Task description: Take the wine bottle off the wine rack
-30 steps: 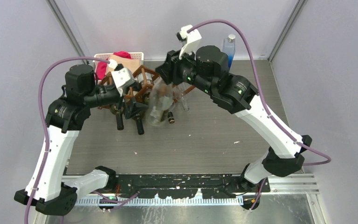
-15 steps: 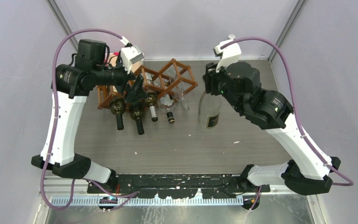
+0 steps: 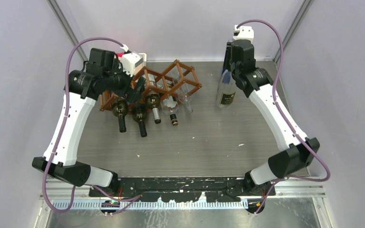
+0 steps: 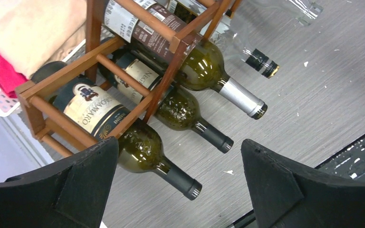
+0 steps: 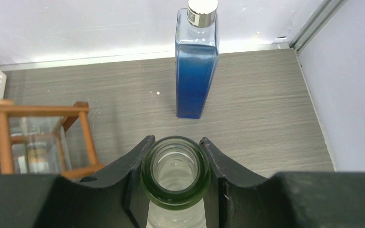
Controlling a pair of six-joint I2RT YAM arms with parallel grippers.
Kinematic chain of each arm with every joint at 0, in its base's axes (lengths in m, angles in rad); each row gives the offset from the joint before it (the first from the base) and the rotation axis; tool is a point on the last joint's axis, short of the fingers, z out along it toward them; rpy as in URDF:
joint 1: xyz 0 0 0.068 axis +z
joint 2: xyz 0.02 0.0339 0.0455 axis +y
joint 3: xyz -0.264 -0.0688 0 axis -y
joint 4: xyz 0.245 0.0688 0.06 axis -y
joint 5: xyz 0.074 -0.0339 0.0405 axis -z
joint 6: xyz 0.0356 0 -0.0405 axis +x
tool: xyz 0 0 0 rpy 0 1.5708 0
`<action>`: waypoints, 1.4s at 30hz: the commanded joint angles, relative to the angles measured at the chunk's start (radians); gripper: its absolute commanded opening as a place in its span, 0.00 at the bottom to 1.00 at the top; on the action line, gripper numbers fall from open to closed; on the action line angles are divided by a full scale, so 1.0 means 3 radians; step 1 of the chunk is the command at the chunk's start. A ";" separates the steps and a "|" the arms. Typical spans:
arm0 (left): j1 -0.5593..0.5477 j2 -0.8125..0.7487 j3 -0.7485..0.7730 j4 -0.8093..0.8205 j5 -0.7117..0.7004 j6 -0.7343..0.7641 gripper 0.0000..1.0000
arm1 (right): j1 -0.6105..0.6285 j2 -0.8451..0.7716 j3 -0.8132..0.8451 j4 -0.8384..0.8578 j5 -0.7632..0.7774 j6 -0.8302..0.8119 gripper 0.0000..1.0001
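The brown lattice wine rack [image 3: 171,78] stands at the back middle and still holds several bottles; its bars [image 4: 138,107] and three dark green bottles [image 4: 140,145] show in the left wrist view. My right gripper [image 3: 233,71] is shut on the neck of a clear wine bottle [image 3: 226,94]. The bottle is upright, right of the rack and clear of it. Its green-rimmed mouth [image 5: 176,176] sits between my right gripper's [image 5: 176,141] fingers. My left gripper [image 3: 135,92] hangs open and empty over the rack's front left, above the green bottles' necks [image 4: 178,145].
A tall blue bottle [image 5: 196,71] stands by the back wall behind the clear bottle. A white basket [image 3: 140,58] with red and beige cloths sits behind the rack's left end. Walls close in at the back and both sides.
My right arm has carried the clear bottle out of the rack, rightward and toward the back, turning it upright. My left arm has lowered and drawn back over the rack's left end.
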 commanded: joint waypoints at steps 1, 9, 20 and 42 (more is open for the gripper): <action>0.0012 -0.0249 -0.0021 0.0310 -0.0120 0.0010 1.00 | -0.0161 0.0060 0.0092 0.1194 -0.0308 0.0174 0.00; 0.0007 -0.0306 -0.0100 0.0384 -0.0069 0.0104 1.00 | -0.0230 0.0613 0.0270 0.1586 -0.0490 0.0253 0.00; 0.0007 -0.0428 -0.0220 0.0426 0.0007 0.0196 1.00 | -0.0233 0.1364 0.0826 0.1837 -0.0577 -0.0040 0.00; 0.0007 -0.0541 -0.0215 0.0312 0.0216 0.0099 1.00 | -0.0212 0.1401 0.0779 0.1810 -0.0879 0.0191 0.01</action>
